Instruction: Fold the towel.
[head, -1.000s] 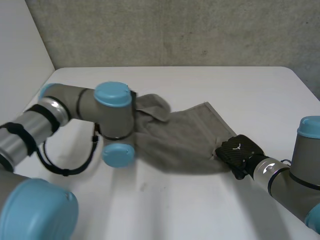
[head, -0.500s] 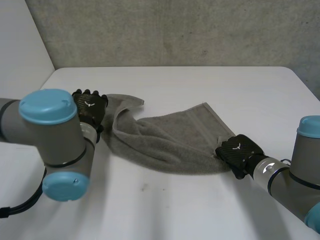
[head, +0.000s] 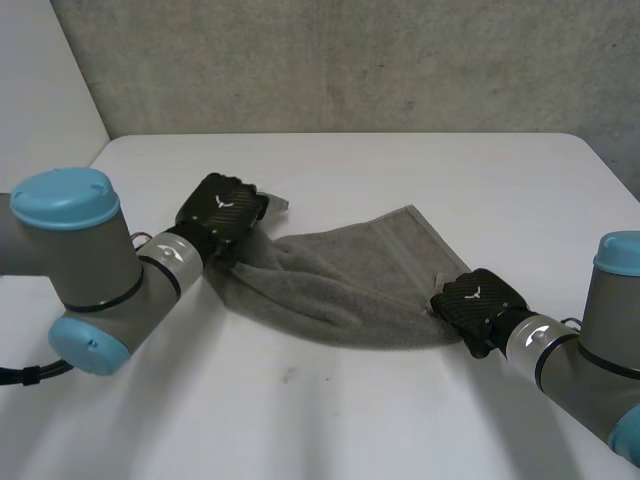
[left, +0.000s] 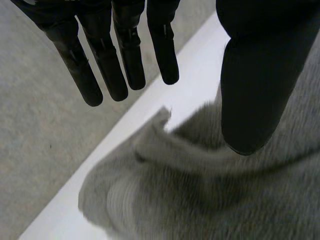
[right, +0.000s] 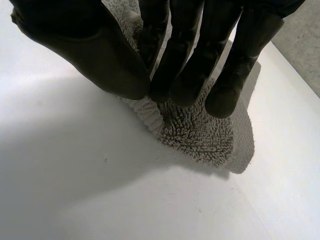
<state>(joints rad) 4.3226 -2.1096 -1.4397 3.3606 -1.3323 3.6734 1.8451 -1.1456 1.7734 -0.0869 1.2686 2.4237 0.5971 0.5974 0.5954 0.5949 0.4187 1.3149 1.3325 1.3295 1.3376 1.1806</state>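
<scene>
Head view showed me the grey towel (head: 350, 285) lying bunched up on the white bench (head: 450, 170), stretched between the two arms. My left robot hand (head: 222, 212) was at the towel's far left end, where the cloth was rumpled. From the left wrist camera I saw its fingers (left: 105, 70) straight and spread wide, with the thumb over the cloth. It held nothing. I could not tell if the thumb touched the towel. My right robot hand (head: 478, 300) was at the near right corner of the towel. From the right wrist camera I saw its fingers (right: 185, 75) and thumb pinching that fluffy corner tight.
</scene>
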